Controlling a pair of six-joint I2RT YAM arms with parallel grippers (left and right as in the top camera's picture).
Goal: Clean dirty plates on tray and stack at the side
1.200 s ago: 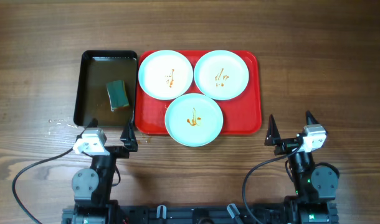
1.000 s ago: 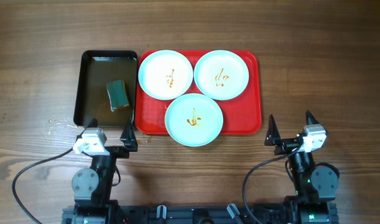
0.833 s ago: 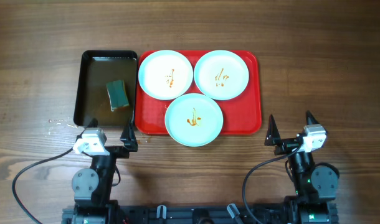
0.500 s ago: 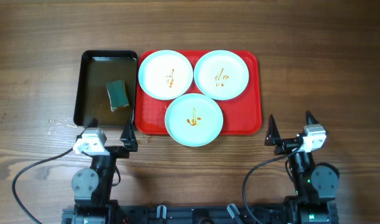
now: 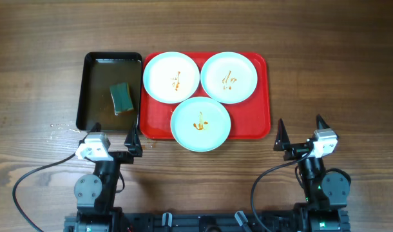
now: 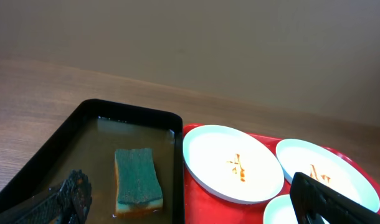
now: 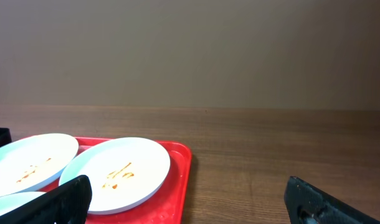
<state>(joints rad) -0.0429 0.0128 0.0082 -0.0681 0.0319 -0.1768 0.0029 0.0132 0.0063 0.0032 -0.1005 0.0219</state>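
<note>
plates (image 5: 200,124): pale blue-white, orange-brown smears | tray (image 5: 263,116): red | small tray (image 5: 93,84): black | sponge (image 5: 122,98): green

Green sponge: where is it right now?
Overhead view: the green rectangular sponge lies in the black rectangular tray, left of the red plastic tray.

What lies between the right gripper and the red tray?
Only bare wooden table separates the right gripper from the red tray; the overhead view shows this.
</note>
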